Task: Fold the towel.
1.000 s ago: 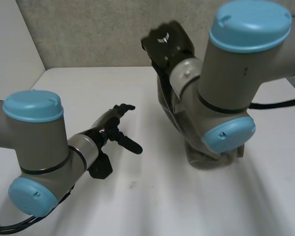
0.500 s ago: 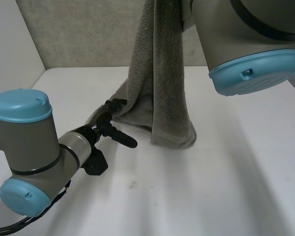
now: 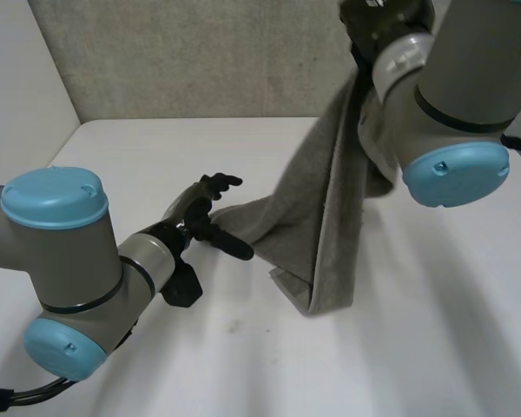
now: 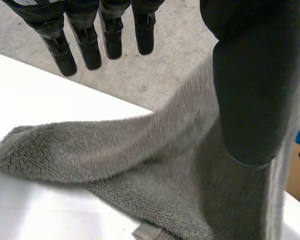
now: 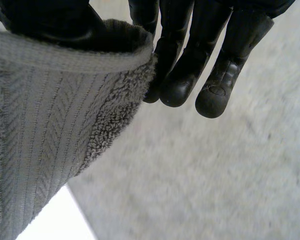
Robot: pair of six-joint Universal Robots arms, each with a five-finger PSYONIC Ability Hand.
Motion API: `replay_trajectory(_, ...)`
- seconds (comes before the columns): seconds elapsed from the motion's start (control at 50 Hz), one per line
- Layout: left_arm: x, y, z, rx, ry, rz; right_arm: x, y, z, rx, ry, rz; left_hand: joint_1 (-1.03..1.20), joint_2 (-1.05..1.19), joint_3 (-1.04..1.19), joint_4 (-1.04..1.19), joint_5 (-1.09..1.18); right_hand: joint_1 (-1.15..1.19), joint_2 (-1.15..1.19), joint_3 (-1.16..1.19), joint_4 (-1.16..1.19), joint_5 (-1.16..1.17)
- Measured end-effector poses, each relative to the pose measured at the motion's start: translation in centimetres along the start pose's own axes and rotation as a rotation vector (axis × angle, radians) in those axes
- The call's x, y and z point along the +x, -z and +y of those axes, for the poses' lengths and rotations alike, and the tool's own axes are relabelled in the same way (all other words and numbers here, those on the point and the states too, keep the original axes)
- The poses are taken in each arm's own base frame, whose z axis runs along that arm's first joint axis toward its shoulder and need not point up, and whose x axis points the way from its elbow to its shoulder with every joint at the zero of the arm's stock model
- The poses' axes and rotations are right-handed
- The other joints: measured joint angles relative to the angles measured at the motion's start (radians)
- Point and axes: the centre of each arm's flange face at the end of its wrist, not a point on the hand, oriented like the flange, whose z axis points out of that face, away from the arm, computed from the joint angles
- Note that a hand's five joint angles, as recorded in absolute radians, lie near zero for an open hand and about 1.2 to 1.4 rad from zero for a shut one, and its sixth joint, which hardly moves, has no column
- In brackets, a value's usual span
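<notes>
A grey towel [image 3: 330, 200] hangs from my right hand [image 3: 384, 19], which is raised high at the back right. In the right wrist view my right hand [image 5: 190, 50] pinches the towel's hemmed edge [image 5: 50, 125] between thumb and fingers. The towel's lower end rests in a fold on the white table [image 3: 156, 148]. One corner stretches left to my left hand [image 3: 204, 217]. In the left wrist view that corner [image 4: 25, 150] lies on the table below the straight fingers [image 4: 85, 35] and apart from them. The thumb [image 4: 255, 100] is spread wide over the towel, so the hand is open.
A grey felt wall [image 3: 174, 52] stands behind the table. A light side wall [image 3: 17, 78] closes the left. My right arm's elbow [image 3: 456, 174] hangs over the table's right half. Bare table lies in front of the towel.
My right hand has lifted its end of the towel higher and carried it up and to the right. The towel's corner now trails at my left hand, which has barely moved.
</notes>
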Motion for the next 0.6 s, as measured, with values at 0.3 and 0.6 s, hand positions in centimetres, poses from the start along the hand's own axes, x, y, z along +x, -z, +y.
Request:
replay_trajectory(0.3, 3.7, -0.7, 3.4, -0.089, -0.068, 0.137, 1.4, -0.8, 7.4, -0.200, -0.020, 0.000, 0.101, 0.102, 0.106, 0.105, 0.099, 0.000, 0.000, 0.000, 0.000, 0.000)
replay_trajectory(0.6, 3.3, -1.6, 8.5, -0.159, -0.099, 0.072, 4.0, 1.4, 8.7, -0.247, -0.073, 0.023, 0.101, 0.100, 0.104, 0.103, 0.099, 0.000, 0.000, 0.000, 0.006, 0.000)
